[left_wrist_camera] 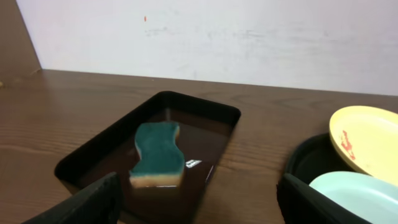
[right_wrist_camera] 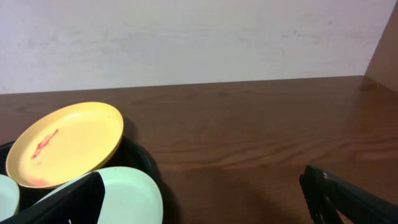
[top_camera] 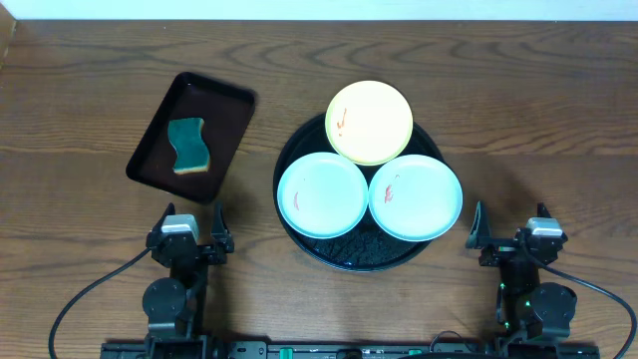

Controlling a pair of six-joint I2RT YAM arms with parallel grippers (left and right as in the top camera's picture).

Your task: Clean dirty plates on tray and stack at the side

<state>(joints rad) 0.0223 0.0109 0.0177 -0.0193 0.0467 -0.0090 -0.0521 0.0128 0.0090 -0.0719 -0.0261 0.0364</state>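
progress: nothing cleaned yet | yellow plate (top_camera: 370, 122), left mint plate (top_camera: 321, 194) and right mint plate (top_camera: 416, 197) are carried on the tray (top_camera: 349, 261), red smears shown; none stacked aside | sponge (top_camera: 188, 146) is left in the small tray (top_camera: 214, 105) | left fingers (left_wrist_camera: 93, 202) and right fingers (right_wrist_camera: 348, 202) are held apart, empty

Grainy wood table (top_camera: 90, 70), smooth matt plates (top_camera: 370, 122), spongy sponge (top_camera: 188, 146)
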